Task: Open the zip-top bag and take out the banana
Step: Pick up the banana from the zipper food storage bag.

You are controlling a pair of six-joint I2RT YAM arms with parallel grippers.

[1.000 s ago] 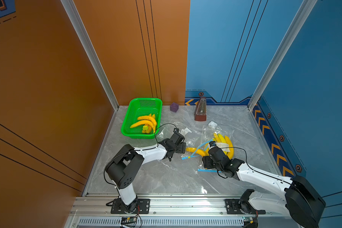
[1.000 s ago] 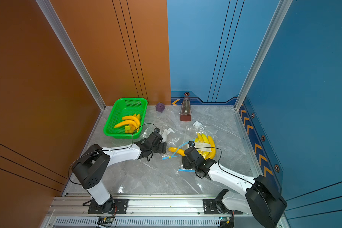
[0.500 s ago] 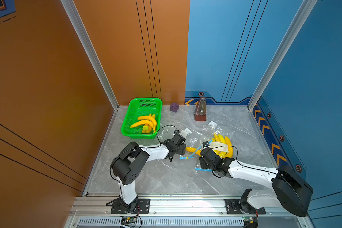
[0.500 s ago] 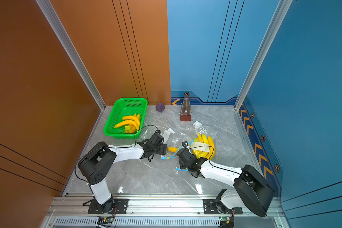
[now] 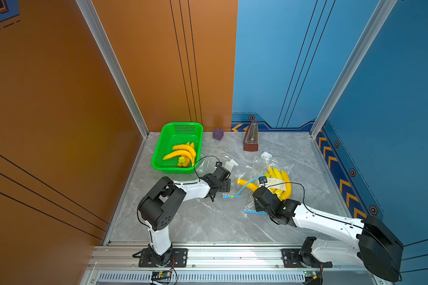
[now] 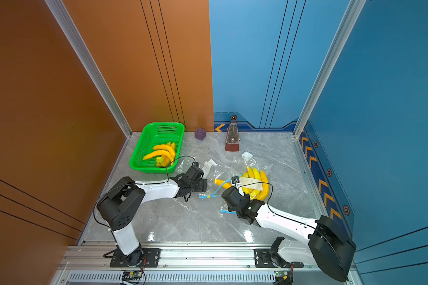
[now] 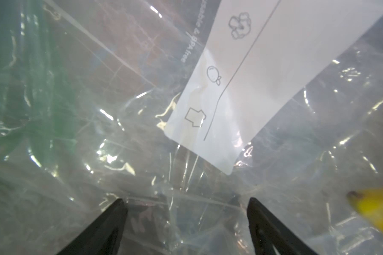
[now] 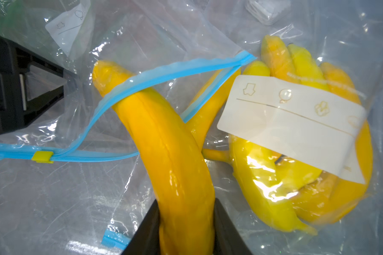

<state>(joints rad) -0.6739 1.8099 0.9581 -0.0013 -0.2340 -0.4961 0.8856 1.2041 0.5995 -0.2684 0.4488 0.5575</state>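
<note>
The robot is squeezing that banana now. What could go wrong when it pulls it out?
The blue zip strip crosses over the banana, whose tip pokes through the mouth of the bag; it could snag. The left gripper hangs open over the bag, clamping nothing, so the bag might be dragged along. The right gripper pinches only one end of the banana, so it could slip or swing into the bagged bunch beside it.
</note>
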